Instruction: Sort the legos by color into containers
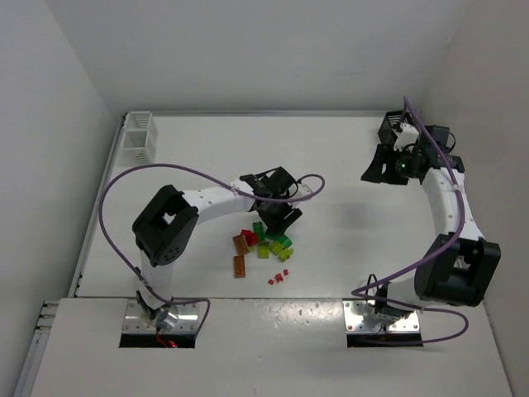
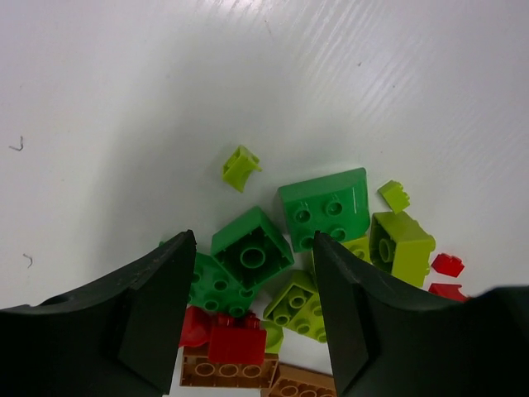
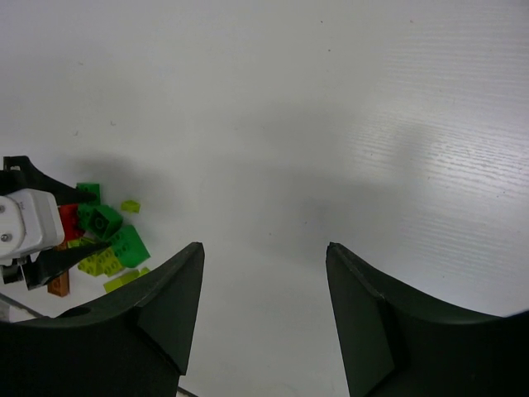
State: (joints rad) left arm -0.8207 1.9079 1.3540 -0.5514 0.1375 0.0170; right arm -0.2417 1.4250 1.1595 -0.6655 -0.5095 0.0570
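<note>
While open and empty over the bricks (image 1: 263,246), dark green brick (image 2: 248,248) between the fingers of the left hand (image 2: 254,277): could catch the green neighbour (image 2: 213,289) at the left finger too, then drop one or scatter the heap. Right hand (image 3: 264,310) open, well apart.

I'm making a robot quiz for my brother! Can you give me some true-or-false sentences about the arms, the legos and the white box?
1. The left gripper hangs over the legos. True.
2. The right gripper holds a red brick. False: it is open and empty, over bare table.
3. The white container stands at the table's far left corner. True.
4. All the legos are inside the white container. False: they lie in a heap on the table.
</note>
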